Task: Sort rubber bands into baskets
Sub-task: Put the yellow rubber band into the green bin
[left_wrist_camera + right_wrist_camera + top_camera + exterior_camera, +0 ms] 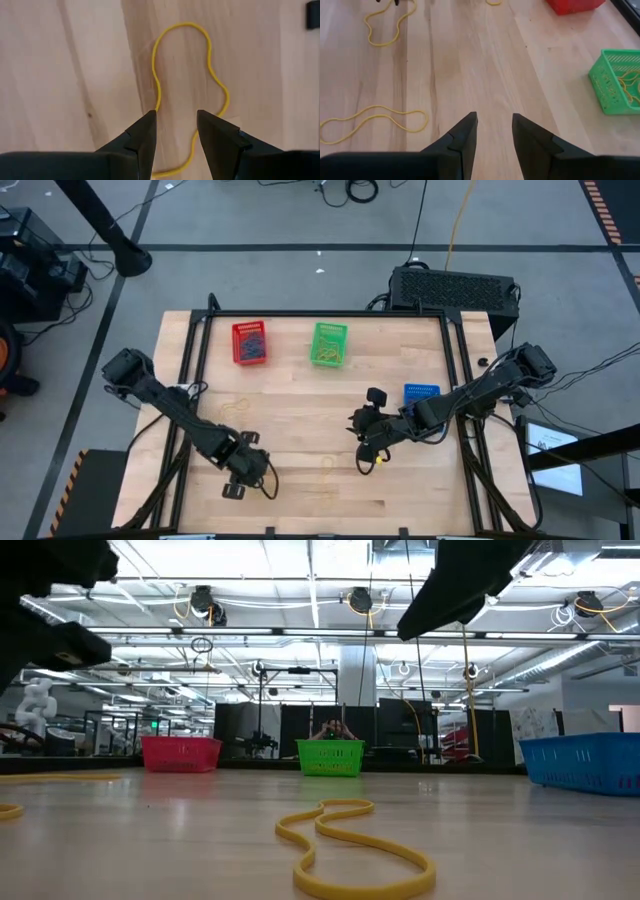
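Where pincer [175,145] hovers — band [190,85] half-hidden.

1. A robotics lab or industrial test hall: exposed ceiling beams [300,635] with hanging cables and strip lights.
2. Grey concrete floor [300,270] with loose cables, a white robot [36,705] standing far off.
3. Wooden counter [300,420] framed by black rails.

Your right gripper [492,131] hangs over bare wooden table [485,65], fingers [462,137] parted, nothing between them. One long yellow rubber band [372,119] lies flat near the fingertips; a second yellow band [385,25] lies farther off. Green basket [615,82] sits to one side with yellow bands inside. Corner of red basket [575,5] shows beyond it.
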Controlling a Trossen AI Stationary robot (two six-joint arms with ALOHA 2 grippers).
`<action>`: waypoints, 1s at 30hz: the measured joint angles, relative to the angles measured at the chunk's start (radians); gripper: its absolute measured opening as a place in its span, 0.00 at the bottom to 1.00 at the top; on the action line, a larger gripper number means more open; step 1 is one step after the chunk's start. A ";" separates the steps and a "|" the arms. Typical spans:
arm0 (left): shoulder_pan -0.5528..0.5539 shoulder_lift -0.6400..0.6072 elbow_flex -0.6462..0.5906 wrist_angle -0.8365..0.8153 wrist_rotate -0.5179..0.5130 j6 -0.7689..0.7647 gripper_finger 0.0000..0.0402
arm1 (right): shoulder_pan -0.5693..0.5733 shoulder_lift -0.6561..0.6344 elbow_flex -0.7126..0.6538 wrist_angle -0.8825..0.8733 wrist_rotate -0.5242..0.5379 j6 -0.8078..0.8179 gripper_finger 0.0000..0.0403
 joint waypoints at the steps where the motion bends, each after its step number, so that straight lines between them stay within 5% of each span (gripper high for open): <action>1: -0.001 0.009 0.000 0.000 0.000 0.002 0.37 | 0.000 0.000 0.000 -0.001 0.000 0.000 0.29; 22: -0.002 0.167 0.006 -0.006 -0.020 0.037 0.36 | 0.000 0.000 0.000 -0.004 -0.003 -0.028 0.29; 30: 0.003 0.169 0.004 -0.023 -0.026 0.037 0.07 | 0.000 0.000 0.000 -0.004 -0.003 -0.035 0.29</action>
